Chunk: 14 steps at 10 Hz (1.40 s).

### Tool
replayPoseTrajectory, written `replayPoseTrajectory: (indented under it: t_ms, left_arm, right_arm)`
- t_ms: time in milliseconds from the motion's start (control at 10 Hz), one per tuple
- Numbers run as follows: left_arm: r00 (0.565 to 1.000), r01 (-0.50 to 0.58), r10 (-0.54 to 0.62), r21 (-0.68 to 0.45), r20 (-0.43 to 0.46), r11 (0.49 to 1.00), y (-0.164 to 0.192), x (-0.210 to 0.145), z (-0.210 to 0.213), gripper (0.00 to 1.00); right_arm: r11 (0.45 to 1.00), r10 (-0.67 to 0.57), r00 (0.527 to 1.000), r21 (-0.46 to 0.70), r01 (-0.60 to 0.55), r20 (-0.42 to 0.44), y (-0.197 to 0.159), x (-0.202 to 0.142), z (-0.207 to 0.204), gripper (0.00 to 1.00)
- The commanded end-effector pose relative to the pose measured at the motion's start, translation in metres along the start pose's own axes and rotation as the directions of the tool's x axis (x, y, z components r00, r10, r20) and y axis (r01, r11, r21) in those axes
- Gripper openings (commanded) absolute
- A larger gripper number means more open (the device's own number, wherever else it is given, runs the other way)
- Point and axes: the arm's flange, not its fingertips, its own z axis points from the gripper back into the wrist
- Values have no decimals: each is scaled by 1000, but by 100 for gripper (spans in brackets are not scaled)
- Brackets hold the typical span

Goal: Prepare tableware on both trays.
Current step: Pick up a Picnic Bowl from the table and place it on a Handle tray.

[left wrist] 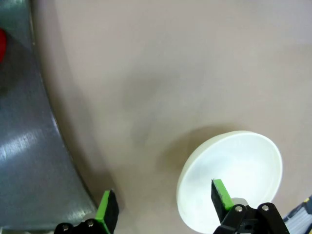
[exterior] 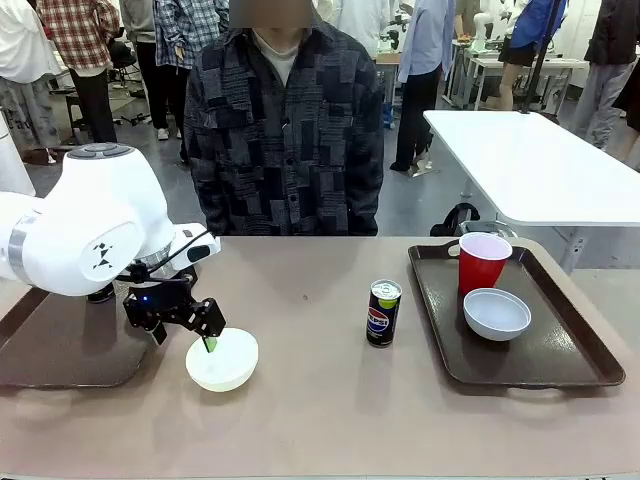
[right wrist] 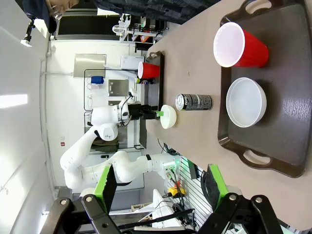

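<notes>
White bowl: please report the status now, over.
Left claw open, straddling white bowl rim; bowl on table beside left tray. Right claw open, empty, held high. Pepsi can stands apart, not in the way.

There's the can [exterior: 383, 312], just right of the table's [exterior: 320, 430] middle. At its 3 o'clock lies the right tray [exterior: 575, 345], carrying a cup [exterior: 483, 262] at the far end and a bowl [exterior: 497, 313] just before it, at the cup's 5 o'clock. At the can's 8 o'clock, a second bowl [exterior: 222, 360] sits on the table itself, with the left gripper [exterior: 185, 337] straddling its rim at 10 o'clock, one finger inside, one outside. The left tray [exterior: 60, 350] lies at that bowl's 9 o'clock, with another cup [right wrist: 148, 69] on it.
</notes>
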Motion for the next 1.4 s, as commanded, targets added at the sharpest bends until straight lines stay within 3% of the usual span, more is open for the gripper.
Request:
replayPoseTrajectory:
  t_ms: [0,100,200,300,400,500,1100,1300]
  left_arm:
    - [999,-32,32,-3,-23,999,4,-7,-8,42]
    - [999,-40,39,-17,-29,999,4,-7,-7,42]
    - [998,-45,44,-18,-40,999,4,-6,-6,0]
    - [997,-55,54,-9,-55,998,4,-7,-6,40]
    - [996,-59,59,-3,-63,998,3,-8,-5,27]
    - [996,-62,62,5,-65,998,3,-8,-4,0]
    - [994,-77,77,3,-82,997,4,-10,7,0]
    - [995,-32,33,5,-97,999,-2,-23,38,0]
  right_arm:
    - [1000,2,1000,4,-2,1,2,-2,-1,96]
    - [1000,2,1000,4,-2,1,2,-2,-1,96]
    - [1000,2,1000,4,-2,1,2,-2,-1,96]
    - [1000,2,1000,4,-2,1,2,-2,-1,96]
    - [1000,2,1000,4,-2,1,2,-2,-1,96]
    - [1000,2,1000,4,-2,1,2,-2,-1,96]
    - [1000,2,1000,4,-2,1,2,-2,-1,96]
    - [1000,2,1000,4,-2,1,2,-2,-1,96]
